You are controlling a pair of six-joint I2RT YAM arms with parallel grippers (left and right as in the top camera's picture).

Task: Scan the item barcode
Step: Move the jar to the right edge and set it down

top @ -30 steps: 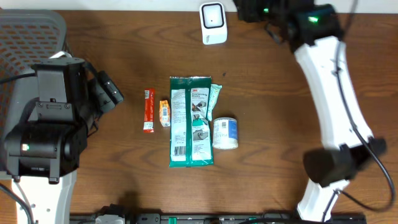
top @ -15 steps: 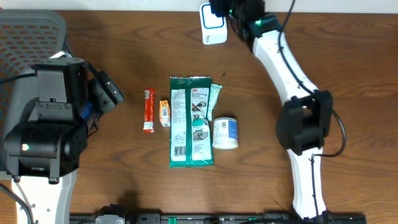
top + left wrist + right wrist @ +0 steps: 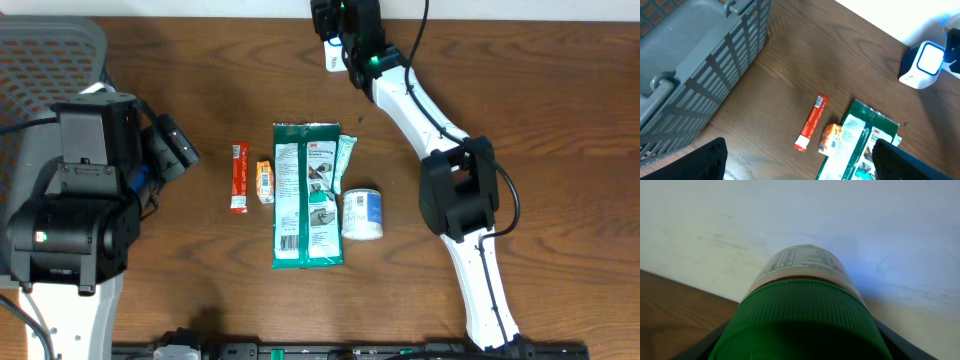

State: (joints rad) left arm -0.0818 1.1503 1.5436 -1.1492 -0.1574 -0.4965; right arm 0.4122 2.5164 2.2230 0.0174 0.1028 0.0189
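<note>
In the right wrist view my right gripper [image 3: 800,342] is shut on a bottle [image 3: 802,267] with a ribbed green cap and a white printed label; it points at a pale wall. Overhead, that gripper [image 3: 336,22] sits at the table's far edge, over the white barcode scanner [image 3: 332,60], and hides the bottle there. The scanner [image 3: 921,65] also shows in the left wrist view, standing upright at the far right. My left gripper [image 3: 800,167] hangs open and empty above the table, to the left of the laid-out items.
A grey basket [image 3: 45,55] stands at the far left. In the table's middle lie a red stick pack [image 3: 239,177], a small orange packet [image 3: 265,182], a green wipes pack [image 3: 307,195], a pale green sachet [image 3: 346,155] and a small white tub [image 3: 362,213].
The right arm has swung left along the far edge, from just right of the scanner to over it. The left arm and the items on the table have not moved.
</note>
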